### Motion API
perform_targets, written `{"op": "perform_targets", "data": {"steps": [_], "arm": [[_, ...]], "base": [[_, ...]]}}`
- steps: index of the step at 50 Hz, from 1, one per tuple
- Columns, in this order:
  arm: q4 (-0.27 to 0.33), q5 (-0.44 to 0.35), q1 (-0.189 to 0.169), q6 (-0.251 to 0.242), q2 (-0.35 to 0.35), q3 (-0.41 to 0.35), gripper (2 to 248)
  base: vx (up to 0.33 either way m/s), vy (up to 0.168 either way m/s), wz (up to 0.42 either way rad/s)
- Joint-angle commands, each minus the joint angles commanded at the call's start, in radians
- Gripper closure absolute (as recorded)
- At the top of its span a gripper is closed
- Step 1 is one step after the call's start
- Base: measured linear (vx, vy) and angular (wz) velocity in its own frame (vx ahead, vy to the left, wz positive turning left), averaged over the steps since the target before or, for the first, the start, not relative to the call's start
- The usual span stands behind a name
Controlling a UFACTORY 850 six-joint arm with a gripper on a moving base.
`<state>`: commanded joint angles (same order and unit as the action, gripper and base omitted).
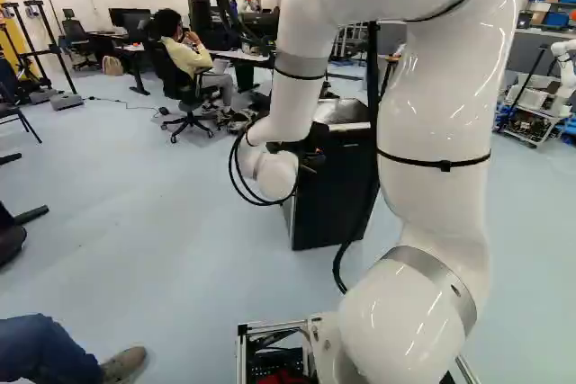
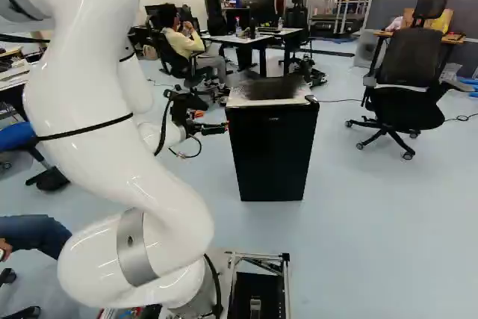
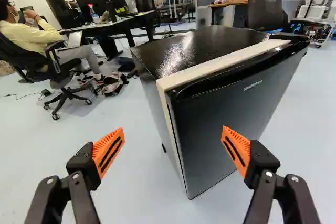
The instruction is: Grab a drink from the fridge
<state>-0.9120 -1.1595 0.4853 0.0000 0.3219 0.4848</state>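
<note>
From where I stand, the fridge is the nearest big thing ahead of the arm, a squat black box upright on the pale floor. Its door is closed, lying along the light strip at the front edge of the cabinet. The arm rises high over its base, bends, and brings its wrist down beside the fridge; in the right base view the gripper is level with the upper part of the box, right by its left edge. I can't tell whether a fingertip meets it. Seen along the wrist, the gripper has its two fingers spread well apart, orange pads facing each other across a wide gap, with nothing clamped there. The fridge stands ahead of them, its near lower corner showing between the two, and one finger shows in front of the door. Black cable loops around the wrist. Past the fridge are desks, one of them with a spray bottle on it, and a black office chair sits at the right of the right base view. Another robot stands far off at the right of the left base view.
</note>
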Motion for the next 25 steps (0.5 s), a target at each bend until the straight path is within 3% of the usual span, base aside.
{"op": "perform_targets", "data": {"steps": [25], "arm": [[-0.151, -0.120, 0.048, 0.000, 0.143, 0.100, 3]], "base": [[0.000, 0.000, 0.000]]}}
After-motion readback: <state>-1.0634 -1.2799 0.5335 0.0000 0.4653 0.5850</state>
